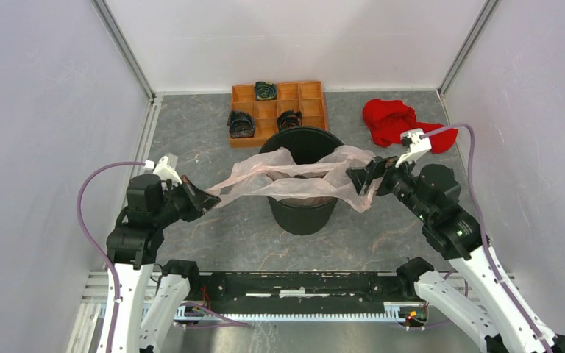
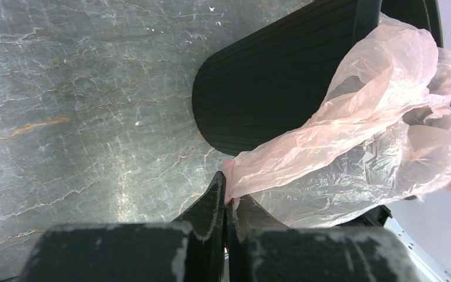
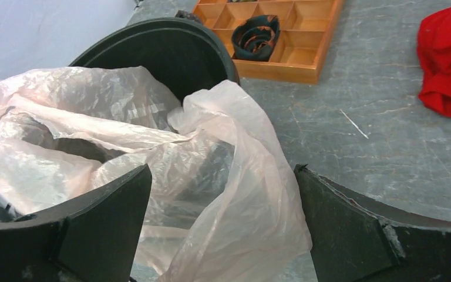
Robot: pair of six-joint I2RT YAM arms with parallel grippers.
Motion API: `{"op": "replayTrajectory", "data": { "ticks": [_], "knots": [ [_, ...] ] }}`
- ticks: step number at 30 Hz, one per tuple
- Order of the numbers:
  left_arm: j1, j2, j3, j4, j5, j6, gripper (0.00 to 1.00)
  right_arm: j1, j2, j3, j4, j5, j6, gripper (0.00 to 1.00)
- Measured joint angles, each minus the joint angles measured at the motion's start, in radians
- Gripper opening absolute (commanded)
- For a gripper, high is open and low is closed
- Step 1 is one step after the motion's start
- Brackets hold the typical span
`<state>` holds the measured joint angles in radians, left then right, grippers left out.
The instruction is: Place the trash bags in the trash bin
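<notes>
Draping the trash bin (image 1: 303,213), the trash bag (image 2: 352,135) looks wrinkly, translucent pink. Our left gripper (image 2: 226,197) pinches it; our right gripper (image 3: 222,176) gapes wide.

The trash bag (image 1: 294,176) is seen as translucent pale pink film. The trash bin (image 1: 305,213) is coloured black, and fine parallel ribbing is shown on its outer wall. The table (image 1: 213,235) is patterned as grey marble, veined in white and rust. The compartment tray (image 1: 313,92) is coloured orange, the coiled bands (image 1: 265,90) in it black, and the cloth (image 1: 390,121) bright red.
</notes>
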<state>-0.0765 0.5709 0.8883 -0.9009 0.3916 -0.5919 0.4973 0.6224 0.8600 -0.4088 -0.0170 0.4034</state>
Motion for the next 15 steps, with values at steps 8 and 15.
{"op": "replayTrajectory", "data": {
  "ticks": [8, 15],
  "knots": [
    [0.000, 0.000, 0.000, 0.007, 0.010, -0.011, 0.02, 0.000, 0.068, 0.170, -0.053, -0.023, 0.013, 0.98],
    [-0.002, 0.005, 0.000, 0.014, 0.010, -0.011, 0.02, 0.000, -0.055, 0.229, -0.240, 0.043, -0.069, 0.98]
  ]
}}
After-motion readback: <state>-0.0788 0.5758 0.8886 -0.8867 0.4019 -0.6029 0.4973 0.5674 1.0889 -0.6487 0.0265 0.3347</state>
